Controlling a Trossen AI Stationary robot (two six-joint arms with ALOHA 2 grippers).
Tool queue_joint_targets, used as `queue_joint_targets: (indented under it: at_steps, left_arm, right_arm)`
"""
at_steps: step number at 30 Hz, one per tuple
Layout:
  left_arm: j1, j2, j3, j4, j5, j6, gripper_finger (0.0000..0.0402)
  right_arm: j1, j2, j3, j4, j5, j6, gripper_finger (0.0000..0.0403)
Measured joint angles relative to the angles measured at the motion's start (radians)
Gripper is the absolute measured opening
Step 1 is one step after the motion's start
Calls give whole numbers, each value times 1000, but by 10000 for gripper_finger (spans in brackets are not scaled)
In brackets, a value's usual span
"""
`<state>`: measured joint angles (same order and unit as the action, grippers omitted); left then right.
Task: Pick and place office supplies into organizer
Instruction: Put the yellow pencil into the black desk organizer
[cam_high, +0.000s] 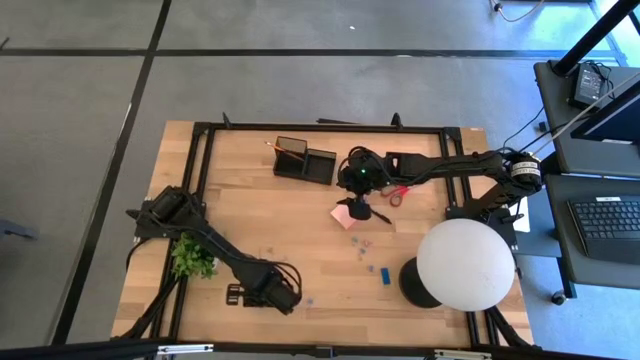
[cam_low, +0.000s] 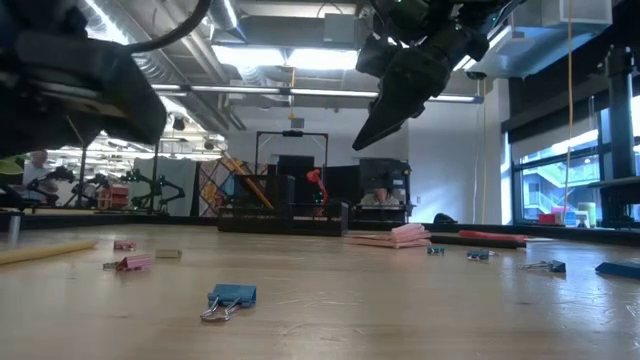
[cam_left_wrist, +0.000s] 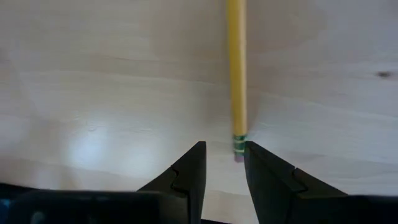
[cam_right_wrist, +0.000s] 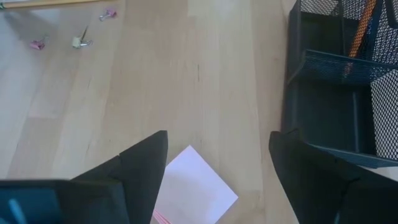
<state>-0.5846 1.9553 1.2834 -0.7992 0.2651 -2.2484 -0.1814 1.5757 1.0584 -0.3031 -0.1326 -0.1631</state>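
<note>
A yellow pencil (cam_left_wrist: 236, 68) lies flat on the wooden table, near its front edge. My left gripper (cam_left_wrist: 224, 152) points down over the pencil's eraser end (cam_left_wrist: 239, 146). Its fingers are open and stand on either side of that end, clear of it. My right gripper (cam_right_wrist: 217, 168) hangs open in the air above the pink sticky-note pad (cam_right_wrist: 194, 186), beside the black mesh organizer (cam_right_wrist: 336, 74). An orange pencil (cam_right_wrist: 362, 31) leans in the organizer's taller cup. Red-handled scissors (cam_high: 396, 192) lie to the right of my right gripper (cam_high: 358, 195).
Small clips (cam_high: 360, 245) and a blue block (cam_high: 385, 273) lie between the pad and the white globe lamp (cam_high: 465, 262) at the front right. A blue clip (cam_low: 228, 300) lies nearest the low camera. A green plant (cam_high: 192, 258) stands by my left arm.
</note>
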Motion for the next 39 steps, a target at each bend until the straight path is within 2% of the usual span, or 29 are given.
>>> queue_joint_targets:
  at_steps: [4,15,20,39]
  left_arm:
    - [-1,0,-20,72,-13,-1,102]
    - [-2,17,-19,74,0,-16,102]
    - [2,42,-17,83,48,-11,102]
    - [6,49,-19,68,47,-8,95]
  right_arm:
    - [0,0,0,0,0,0,284]
    - [0,0,0,17,0,-3,284]
    - [0,0,0,17,0,-3,284]
    - [0,0,0,23,0,-6,284]
